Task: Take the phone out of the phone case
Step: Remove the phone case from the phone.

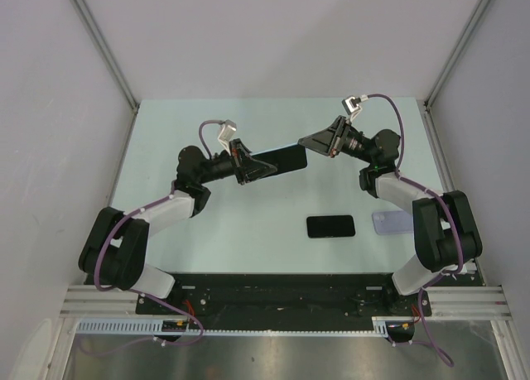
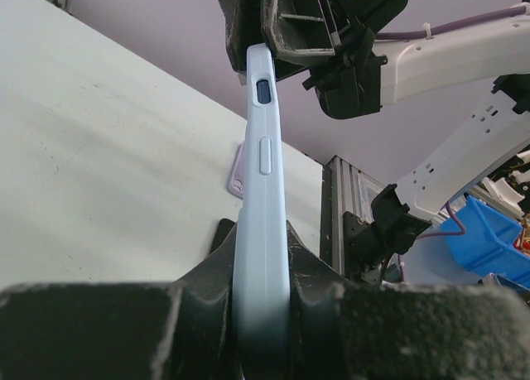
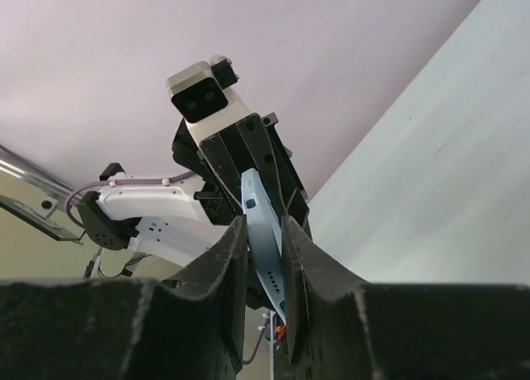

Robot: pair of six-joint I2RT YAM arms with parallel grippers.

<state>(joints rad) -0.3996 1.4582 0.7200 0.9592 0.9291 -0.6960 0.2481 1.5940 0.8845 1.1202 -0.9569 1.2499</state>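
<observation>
Spanning most of the overhead view, the pale table (image 1: 248, 123) carried both arms, the left arm (image 1: 132, 231) and the right arm (image 1: 439, 223) reaching inward toward each other above its middle. Between them a pale blue phone case (image 1: 281, 159) hung in the air, clear of the table, its dark face turned up. Whether a phone sat inside it could not be told. The left gripper (image 1: 252, 166) was clamped on one end of the case, its fingers pressed against both flat sides. The right gripper (image 1: 310, 141) held the opposite end, its fingers closed against the case as well. A black phone (image 1: 330, 226) lay flat on the table nearer the arm bases. Just to its right lay a lilac case (image 1: 391, 223). Two side buttons (image 2: 264, 155) showed on the held case's edge.
</observation>
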